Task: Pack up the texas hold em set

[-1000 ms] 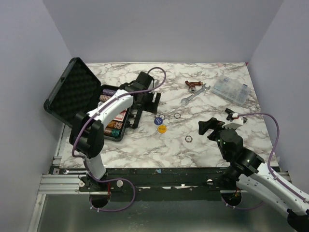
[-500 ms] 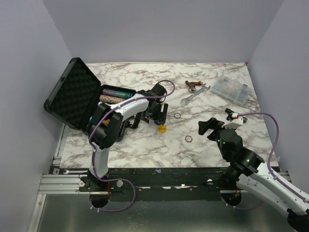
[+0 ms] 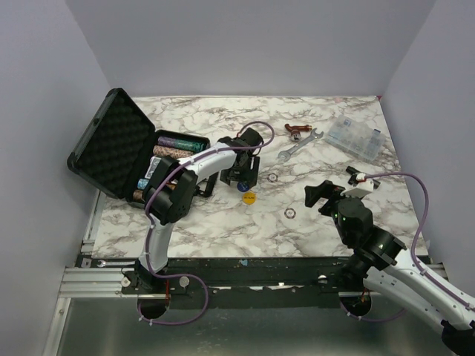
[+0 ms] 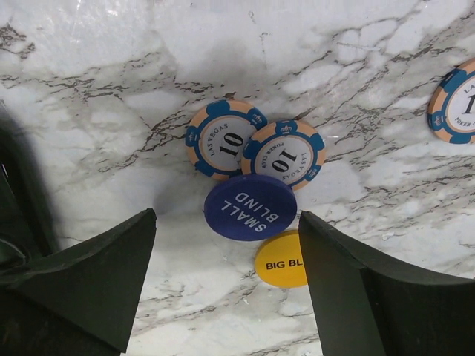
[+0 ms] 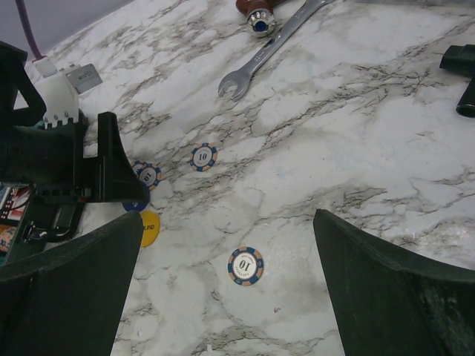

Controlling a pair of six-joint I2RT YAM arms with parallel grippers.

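Black and foam-lined, the briefcase (image 3: 111, 144) lay open at the left edge of the marble table (image 3: 223, 222). Its long axis ran roughly from near to far along the hinge. The lid leaned back to the left, and the open tray faced the middle of the table. Rows of chips (image 3: 180, 141) lay crosswise inside the tray.

Right of the case, the left gripper (image 4: 226, 216) hung over the table with its jaws apart. The jaws stood on either side of a blue disc (image 4: 251, 207), with a gap showing only on the left side. In the wrist view the disc's "SMALL BLIND" lettering read upside down. Two chips marked 10 (image 4: 223, 139) lay side by side, touching each other, with the blue disc overlapping their near edges. A yellow disc (image 4: 282, 261) sat just beside the blue one, on its other side. Another chip (image 4: 454, 101) lay apart at the right edge of that view.

The right gripper (image 5: 226, 222) hovered over the right part of the table, its jaws spread wide and holding nothing. A lone chip (image 5: 246, 266) lay on the table beneath it. A wrench (image 5: 271, 48) and a clear box (image 3: 356, 136) lay farther back.
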